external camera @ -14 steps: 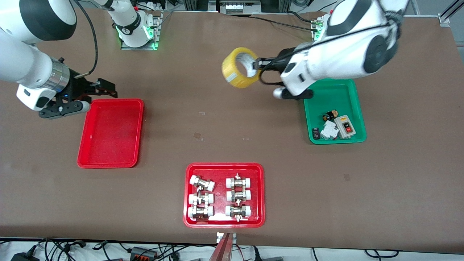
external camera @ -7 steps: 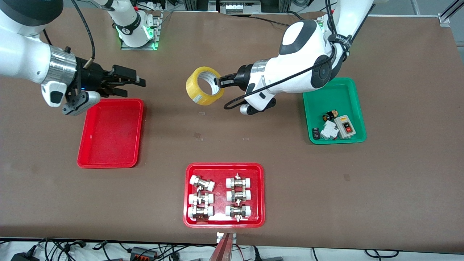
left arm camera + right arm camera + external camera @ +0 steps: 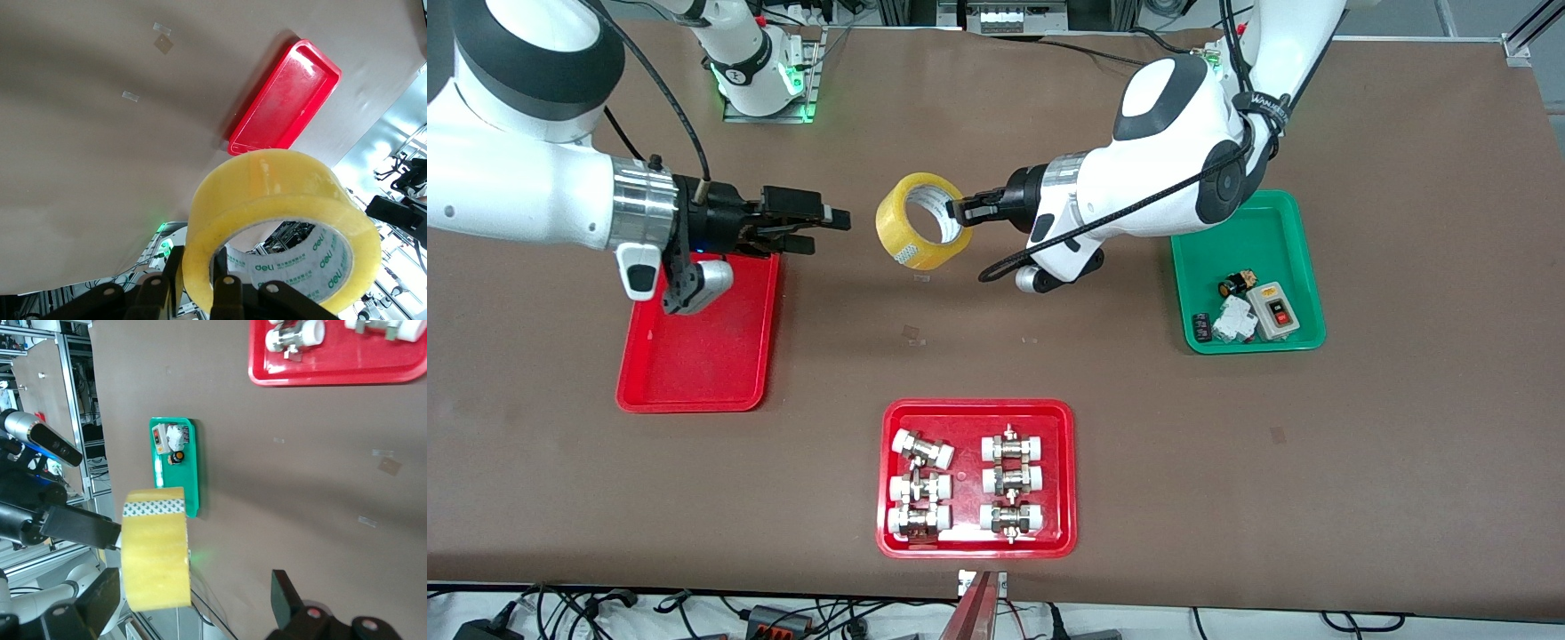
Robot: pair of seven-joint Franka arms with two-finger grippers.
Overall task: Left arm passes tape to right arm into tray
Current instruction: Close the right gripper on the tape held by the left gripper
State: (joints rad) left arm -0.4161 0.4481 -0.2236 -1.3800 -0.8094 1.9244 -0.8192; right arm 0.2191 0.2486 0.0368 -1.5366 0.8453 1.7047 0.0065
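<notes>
The yellow tape point(image 3: 919, 222) hangs in the air over the bare table middle, its hole turned toward the front camera. My left gripper point(image 3: 963, 212) is shut on the roll's wall, one finger inside the hole and one outside point(image 3: 169, 279). In the left wrist view the tape point(image 3: 280, 200) fills the foreground and the plain red tray point(image 3: 285, 100) lies farther off. My right gripper point(image 3: 823, 222) is open, level with the tape and a short gap from it, over the table by the tray's point(image 3: 698, 347) corner. The tape point(image 3: 157, 550) shows ahead of the right gripper point(image 3: 193, 597).
A green tray point(image 3: 1276, 240) with small switch parts sits toward the left arm's end. A wider red tray point(image 3: 971, 418) with white-capped metal fittings lies nearest the front camera. Small tape scraps dot the brown table.
My left arm has carried the tape toward the right arm's end of the table. The open right gripper has travelled from beside the red tray toward the tape.
</notes>
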